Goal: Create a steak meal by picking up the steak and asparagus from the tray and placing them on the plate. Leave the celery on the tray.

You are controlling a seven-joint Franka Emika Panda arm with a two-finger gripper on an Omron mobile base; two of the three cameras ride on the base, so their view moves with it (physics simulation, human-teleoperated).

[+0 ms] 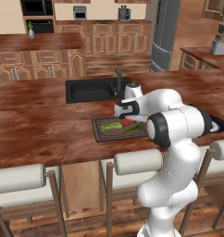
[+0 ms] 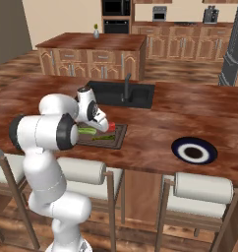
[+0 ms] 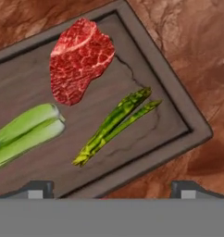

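**Fingers spread above the tray, nothing held yet**

Fingers (image 3: 40, 189) show as two small dark tips at the bottom of the hand view, set wide apart with nothing between them; the gripper (image 3: 114, 190) hangs over the tray's near edge, looking down on the food.

Position: the tray (image 3: 197, 132) lies on the wooden worktop (image 3: 188, 41) just in front of the sink (image 1: 88, 89). All three foods are on it. The steak (image 3: 79, 60) sits toward the tray's far side, the asparagus (image 3: 116, 126) lies diagonally nearer the corner, and the celery (image 3: 26, 132) is beside the asparagus, apart from it. None of them touch. The plate (image 2: 193, 150) stands well apart on the worktop, off to the robot's right, and is bare.

Handling, judged:
- Steak: an irregular, lobed slab, red with white marbling. Likely soft and a bit slick. Its narrower span across the middle looks like the best place to pinch.
- Asparagus: two thin dark stalks lying close together, tips scaly, ends paler. Light and fairly stiff, but low on the board, so the fingers must come right down and close across the stalks near mid-length. Risk of rolling or of splitting the pair.
- Celery: thicker, pale, ribbed. It stays.

Tray surface: matte dark brown, a faint crack line, a raised grooved border. The border could catch a finger on a low approach.
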